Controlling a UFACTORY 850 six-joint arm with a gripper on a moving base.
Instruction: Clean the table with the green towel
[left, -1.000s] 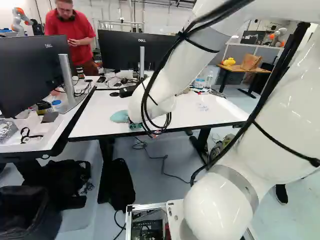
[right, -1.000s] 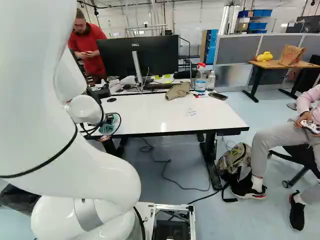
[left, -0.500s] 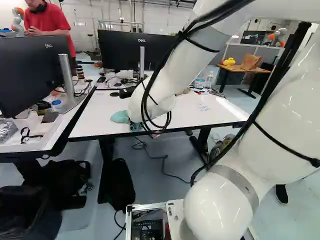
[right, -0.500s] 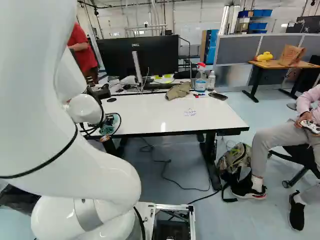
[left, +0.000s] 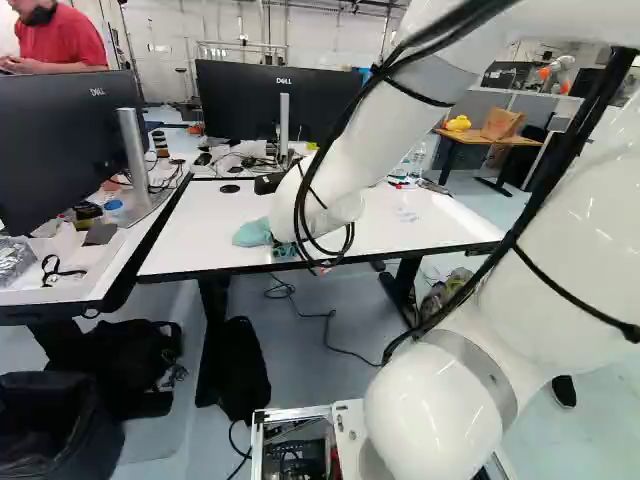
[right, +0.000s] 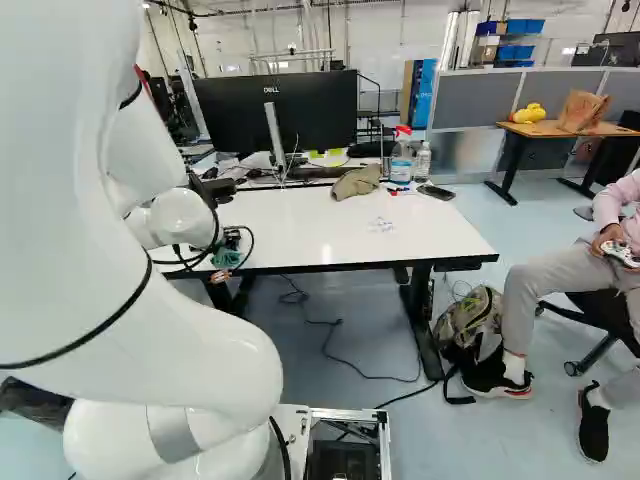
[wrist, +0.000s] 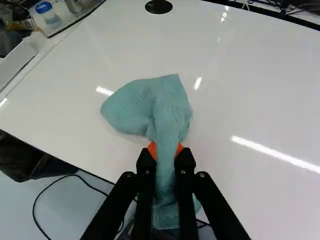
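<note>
Right in front of me, the white arm (left: 360, 130) reaches over the near edge of the white table (right: 330, 235), toward its left end. Its black gripper (right: 228, 256) has the green towel (wrist: 167, 112) pinched between both fingers, the orange pads (wrist: 152, 149) pressing it from either side. Most of the cloth lies rumpled on the tabletop ahead of the fingers, and a narrow tail runs back between them. Across the table I can see a brown cloth (right: 356, 182) by the far edge; near it are a spray bottle (right: 401, 165), a clear bottle (right: 423, 162) and a phone (right: 436, 192). Behind the table stands a dark monitor (right: 235, 115). A backpack (right: 470, 315) sits on the floor beside the table's right leg.
</note>
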